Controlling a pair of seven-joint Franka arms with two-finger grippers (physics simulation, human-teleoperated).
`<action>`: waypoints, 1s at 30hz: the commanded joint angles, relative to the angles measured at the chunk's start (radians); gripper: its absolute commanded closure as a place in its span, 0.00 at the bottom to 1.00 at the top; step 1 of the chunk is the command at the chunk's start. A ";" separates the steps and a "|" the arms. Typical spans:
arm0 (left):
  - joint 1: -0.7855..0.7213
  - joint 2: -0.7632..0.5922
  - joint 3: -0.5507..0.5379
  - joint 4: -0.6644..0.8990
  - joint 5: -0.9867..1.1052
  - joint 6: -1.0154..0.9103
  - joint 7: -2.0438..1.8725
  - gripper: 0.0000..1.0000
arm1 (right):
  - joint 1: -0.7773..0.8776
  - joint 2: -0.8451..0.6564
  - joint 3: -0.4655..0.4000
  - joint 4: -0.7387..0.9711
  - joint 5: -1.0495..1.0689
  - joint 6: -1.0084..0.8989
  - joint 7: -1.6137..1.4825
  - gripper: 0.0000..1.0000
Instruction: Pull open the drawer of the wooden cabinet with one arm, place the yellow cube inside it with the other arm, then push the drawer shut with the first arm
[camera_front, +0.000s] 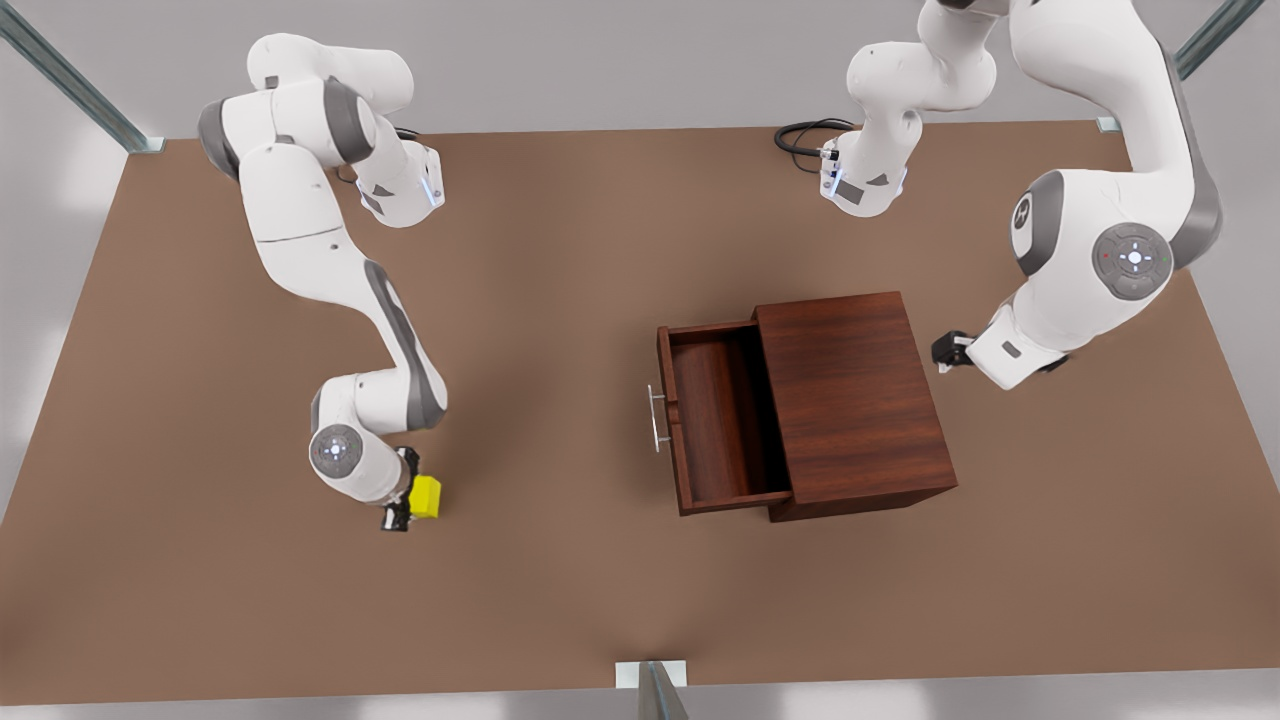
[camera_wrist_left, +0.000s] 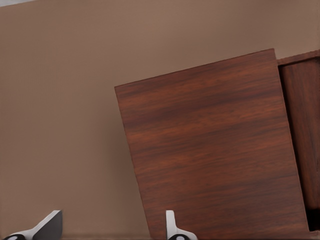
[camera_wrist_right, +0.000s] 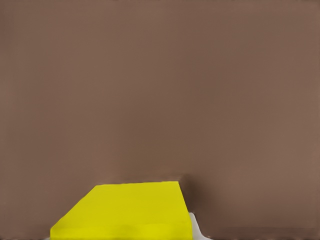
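Note:
The wooden cabinet (camera_front: 850, 395) stands right of the table's middle in the front view. Its drawer (camera_front: 715, 420) is pulled out toward the front view's left, with the silver handle (camera_front: 656, 418) on its front and nothing inside. The yellow cube (camera_front: 427, 496) lies at the front left, close against my right gripper (camera_front: 400, 508); in the right wrist view the cube (camera_wrist_right: 127, 212) is very near the camera. My left gripper (camera_front: 950, 350) hovers open beside the cabinet's back, on the side away from the drawer. In its wrist view the spread fingertips (camera_wrist_left: 50, 225) show against the bare table and the cabinet top (camera_wrist_left: 210, 145).
The brown table (camera_front: 560, 600) has free room between the cube and the drawer. A black cable (camera_front: 805, 135) lies at the far edge near an arm base. Metal frame posts (camera_front: 655, 690) stand at the table's edges.

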 joint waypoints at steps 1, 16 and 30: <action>-0.008 -0.003 0.000 0.003 0.007 -0.031 -0.034 0.00 | 0.002 -0.040 0.002 0.001 0.011 -0.058 -0.012 0.65; -0.008 0.008 0.000 0.016 0.007 -0.022 -0.036 0.00 | 0.206 -0.091 0.059 0.417 0.088 -0.656 0.181 0.64; 0.003 0.011 0.009 0.049 0.010 -0.030 -0.043 0.00 | 0.438 0.061 0.088 0.657 0.180 -0.567 0.610 0.64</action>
